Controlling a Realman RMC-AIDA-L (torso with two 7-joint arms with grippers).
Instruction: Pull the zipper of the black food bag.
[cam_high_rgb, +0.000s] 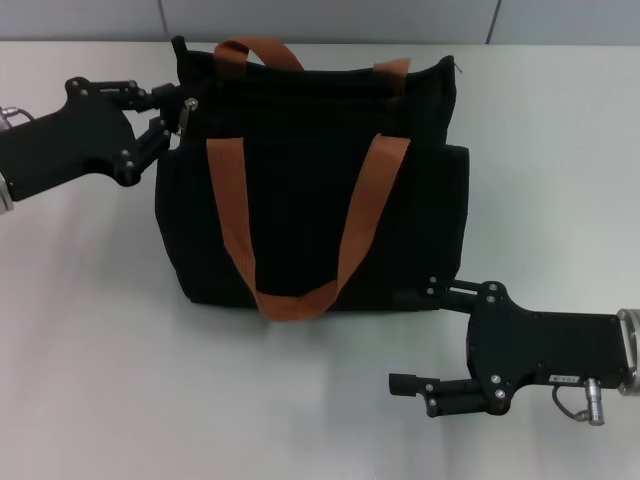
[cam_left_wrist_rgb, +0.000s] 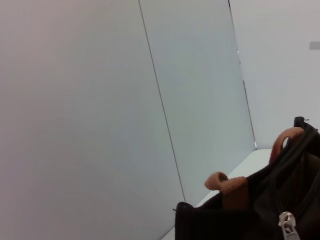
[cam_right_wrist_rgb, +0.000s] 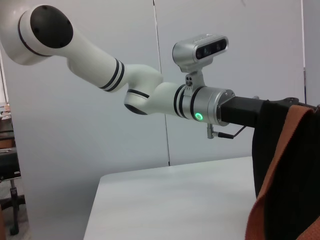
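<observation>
Our left gripper is closing on the zipper at the bag's top corner; pulling could drag the unsteadied bag. Our right gripper waits spread beside its base.

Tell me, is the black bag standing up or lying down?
Standing up. The black food bag has its opening facing up on the table, with an orange handle draped across it.

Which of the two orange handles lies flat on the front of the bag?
The long handle looping down the black food bag's front; the other stands up at its top edge.
</observation>
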